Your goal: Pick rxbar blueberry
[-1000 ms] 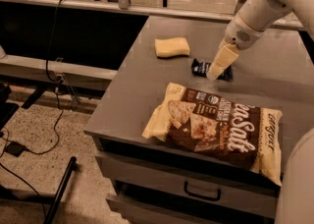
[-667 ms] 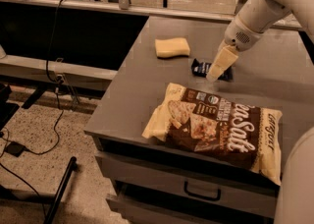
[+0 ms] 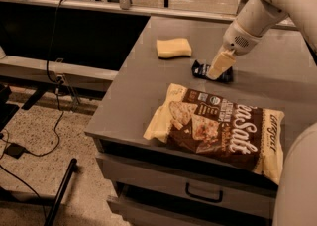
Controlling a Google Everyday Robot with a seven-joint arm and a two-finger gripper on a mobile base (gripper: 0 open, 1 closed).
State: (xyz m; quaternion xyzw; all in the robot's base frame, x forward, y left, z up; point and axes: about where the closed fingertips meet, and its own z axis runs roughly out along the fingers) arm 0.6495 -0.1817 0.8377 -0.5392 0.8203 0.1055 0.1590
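Note:
The rxbar blueberry [image 3: 200,69] is a small dark wrapper lying flat on the grey table top [image 3: 138,91], behind the chip bag. My gripper [image 3: 218,66] reaches down from the upper right, and its cream finger tip sits right over the bar, hiding its middle. Only the bar's left end and a bit of its right end show. The white arm runs up to the top right corner.
A yellow sponge block [image 3: 174,48] lies to the left of the bar. A large brown-and-cream chip bag [image 3: 218,126] lies at the table's front. Drawers [image 3: 203,193] sit under the front edge. Cables run over the floor at the left.

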